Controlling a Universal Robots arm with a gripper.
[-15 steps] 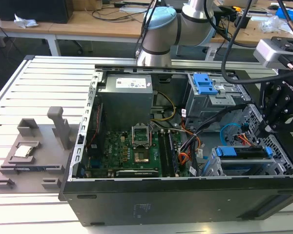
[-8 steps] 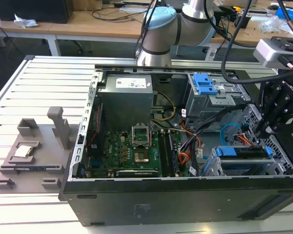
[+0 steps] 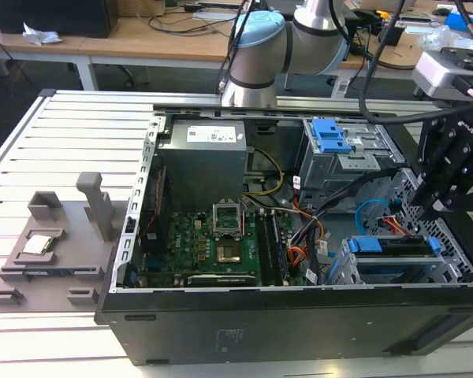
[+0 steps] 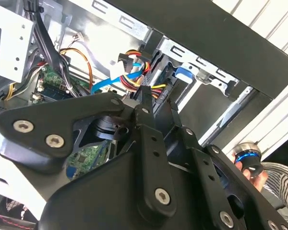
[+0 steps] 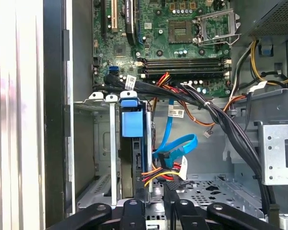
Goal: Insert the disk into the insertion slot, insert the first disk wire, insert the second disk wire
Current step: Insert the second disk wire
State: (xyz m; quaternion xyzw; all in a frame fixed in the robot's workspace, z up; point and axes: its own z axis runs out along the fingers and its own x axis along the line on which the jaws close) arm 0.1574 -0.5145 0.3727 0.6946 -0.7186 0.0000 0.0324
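The disk (image 3: 394, 248) sits inside the insertion slot (image 3: 353, 272), its blue caddy (image 5: 132, 125) facing out of the grey cage (image 5: 100, 143). My gripper (image 5: 154, 189) hangs over the case's right end in the exterior view (image 3: 430, 211). It is part open near the connector end of the first disk wire (image 5: 156, 173), a red and orange bundle, right at the disk's rear edge. Both wrist views show that bundle (image 4: 134, 60) fanning out just past the fingertips. The second disk wire (image 5: 175, 143), a light-blue loop, lies beside it with its black plug hanging free.
Thick black cables (image 5: 221, 124) cross above the cage. A taller grey bay with a blue latch (image 3: 331, 135) stands behind, the motherboard (image 3: 213, 244) to the exterior view's left. A grey fixture (image 3: 55, 244) lies on the table outside. A person's hand (image 4: 252, 170) is beside the case.
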